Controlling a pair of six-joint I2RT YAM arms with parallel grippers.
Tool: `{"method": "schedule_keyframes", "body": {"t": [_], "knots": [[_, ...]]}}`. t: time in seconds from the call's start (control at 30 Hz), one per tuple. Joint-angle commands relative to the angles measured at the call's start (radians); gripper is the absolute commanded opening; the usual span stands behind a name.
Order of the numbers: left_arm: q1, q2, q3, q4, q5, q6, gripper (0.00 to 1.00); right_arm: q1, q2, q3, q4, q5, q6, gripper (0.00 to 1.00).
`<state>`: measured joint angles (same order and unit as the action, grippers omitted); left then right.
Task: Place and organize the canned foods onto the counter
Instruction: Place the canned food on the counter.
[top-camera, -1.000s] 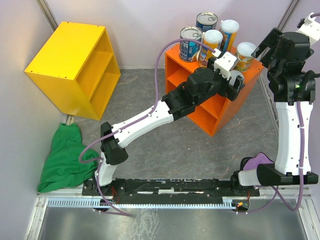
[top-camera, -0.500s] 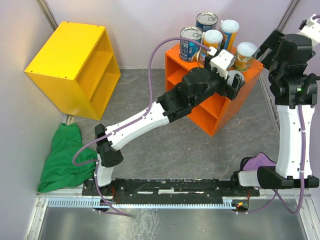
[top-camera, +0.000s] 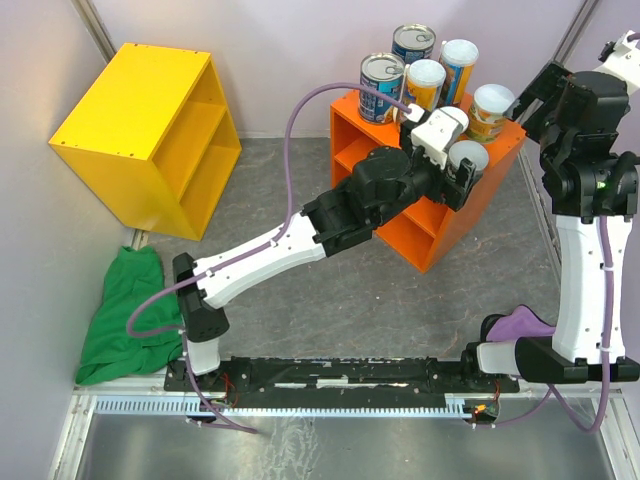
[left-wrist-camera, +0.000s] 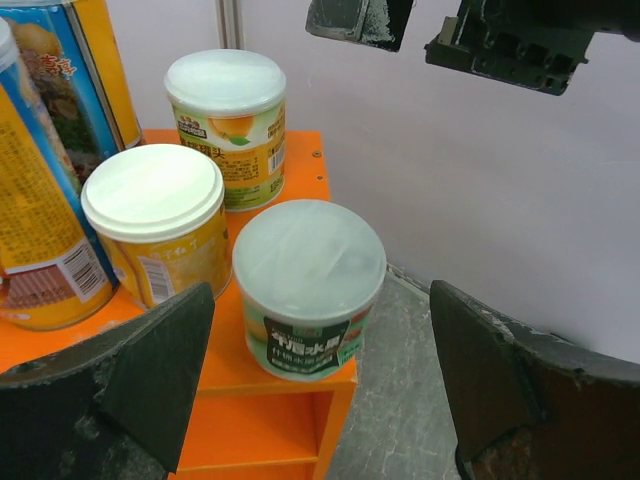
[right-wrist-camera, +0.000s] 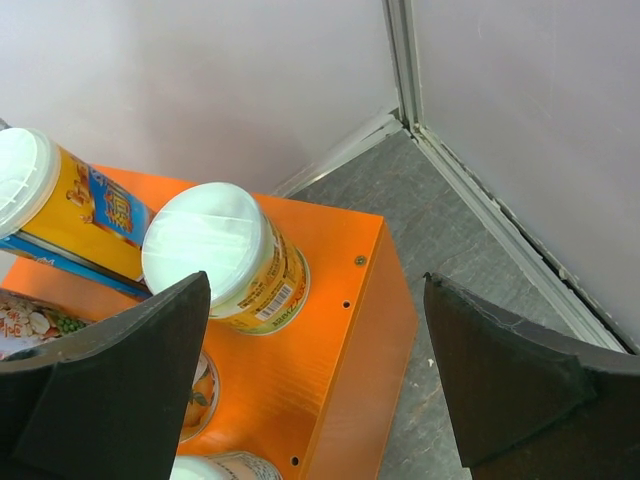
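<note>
I make out bold white Chinese characters on the green-labelled can (left-wrist-camera: 308, 300); the yellow can (left-wrist-camera: 160, 240) carries a barcode.

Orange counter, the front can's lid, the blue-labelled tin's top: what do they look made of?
Orange counter: looks like painted or laminated board with a smooth satin face and a screw head near the edge. It could also be plastic.
Front can's lid: frosted, slightly translucent cap, likely plastic.
Blue-labelled tin: bare silvery top with a raised rim, likely metal.
</note>
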<state>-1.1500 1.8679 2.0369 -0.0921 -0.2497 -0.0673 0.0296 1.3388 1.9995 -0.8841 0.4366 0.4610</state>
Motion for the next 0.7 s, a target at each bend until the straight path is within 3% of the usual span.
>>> {"method": "schedule_keyframes", "body": {"t": [0.0, 0.33, 0.67], "knots": [[-0.015, -0.115, -0.056, 0.092, -0.051, 0.004, 0.94, -0.003, -0.029, 0.020, 0.007, -0.037, 0.020, 0.94], [-0.024, -0.273, -0.271, 0.166, -0.144, 0.002, 0.93, 0.013, -0.054, 0.027, -0.029, -0.096, 0.043, 0.90], [-0.024, -0.422, -0.480, 0.209, -0.210, -0.024, 0.93, 0.149, -0.097, 0.012, -0.089, -0.087, 0.031, 0.85]]}}
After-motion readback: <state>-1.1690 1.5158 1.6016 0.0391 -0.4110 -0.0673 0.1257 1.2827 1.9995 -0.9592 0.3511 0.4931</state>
